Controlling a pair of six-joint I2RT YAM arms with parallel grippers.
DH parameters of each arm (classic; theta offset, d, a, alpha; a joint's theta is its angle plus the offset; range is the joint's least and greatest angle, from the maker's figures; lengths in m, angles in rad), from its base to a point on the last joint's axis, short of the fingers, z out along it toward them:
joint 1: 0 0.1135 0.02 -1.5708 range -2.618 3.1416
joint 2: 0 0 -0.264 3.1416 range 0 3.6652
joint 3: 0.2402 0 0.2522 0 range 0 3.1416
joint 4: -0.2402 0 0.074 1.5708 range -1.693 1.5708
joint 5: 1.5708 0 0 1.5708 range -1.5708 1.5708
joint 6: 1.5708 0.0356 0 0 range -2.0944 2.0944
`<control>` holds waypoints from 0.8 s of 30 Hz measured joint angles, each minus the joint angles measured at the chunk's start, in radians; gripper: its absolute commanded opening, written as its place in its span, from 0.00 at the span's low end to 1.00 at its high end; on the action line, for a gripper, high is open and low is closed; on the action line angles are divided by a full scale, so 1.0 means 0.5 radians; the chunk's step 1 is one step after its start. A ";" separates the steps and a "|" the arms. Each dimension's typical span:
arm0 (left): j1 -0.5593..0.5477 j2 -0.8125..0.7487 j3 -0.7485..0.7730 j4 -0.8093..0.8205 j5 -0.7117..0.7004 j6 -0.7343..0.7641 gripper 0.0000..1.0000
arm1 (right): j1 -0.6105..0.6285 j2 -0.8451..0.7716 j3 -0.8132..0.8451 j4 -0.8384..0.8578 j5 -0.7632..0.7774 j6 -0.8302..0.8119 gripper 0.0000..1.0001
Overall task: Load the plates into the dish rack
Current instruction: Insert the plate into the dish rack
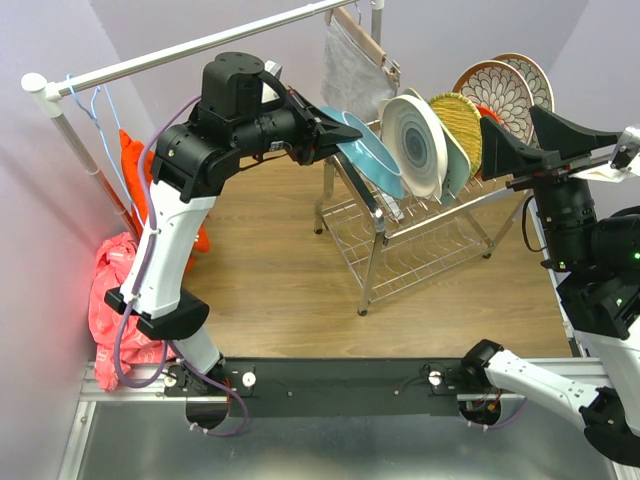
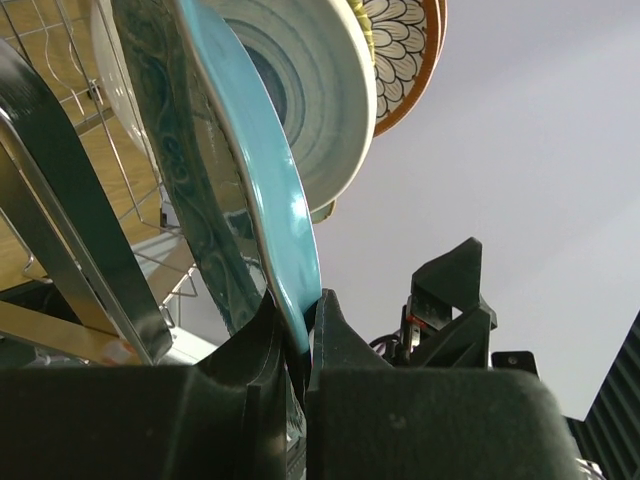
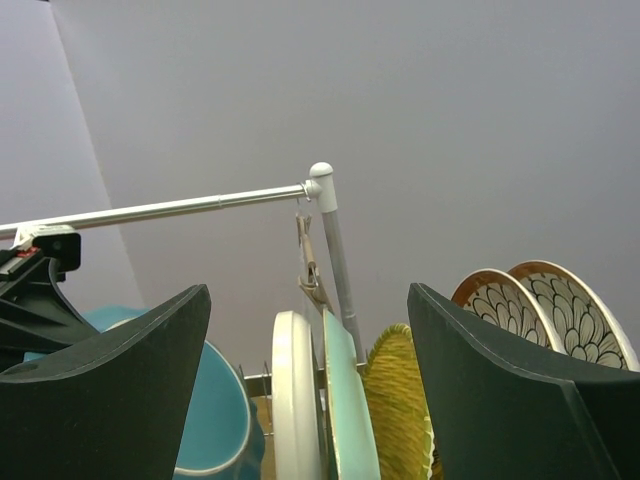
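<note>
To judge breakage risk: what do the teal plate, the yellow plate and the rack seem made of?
Teal plate: likely glazed ceramic; glossy, bright reflections.
Yellow plate: looks woven, perhaps straw or plastic imitation; ribbed, matte.
Dish rack: thin metal wire, shiny, probably chromed or steel.

A grey cloth [image 1: 352, 62] hangs on the white rail [image 1: 200, 45]; a red bundle [image 1: 112, 300], perhaps clothing, lies left.

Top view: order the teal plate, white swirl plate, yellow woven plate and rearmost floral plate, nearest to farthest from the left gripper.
1. teal plate, held by the left gripper, left end.
2. white swirl plate, next right.
3. yellow woven plate, mid-row.
4. rearmost floral plate, far right.
</note>
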 measured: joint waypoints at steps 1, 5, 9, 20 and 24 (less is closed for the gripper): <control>0.000 0.000 -0.002 -0.003 0.003 0.001 0.00 | 0.000 0.000 -0.003 0.001 0.000 0.000 0.88; -0.009 0.000 -0.007 -0.033 0.022 0.007 0.00 | 0.000 -0.003 -0.016 0.000 0.000 0.001 0.88; -0.013 0.001 -0.007 -0.074 0.028 0.008 0.00 | -0.001 -0.004 -0.022 0.000 0.000 0.001 0.88; -0.035 0.049 -0.008 -0.122 0.029 0.004 0.00 | -0.003 -0.047 -0.050 0.001 0.000 0.014 0.88; -0.037 0.063 -0.008 -0.148 0.029 -0.002 0.00 | -0.009 -0.058 -0.053 0.000 0.000 0.015 0.88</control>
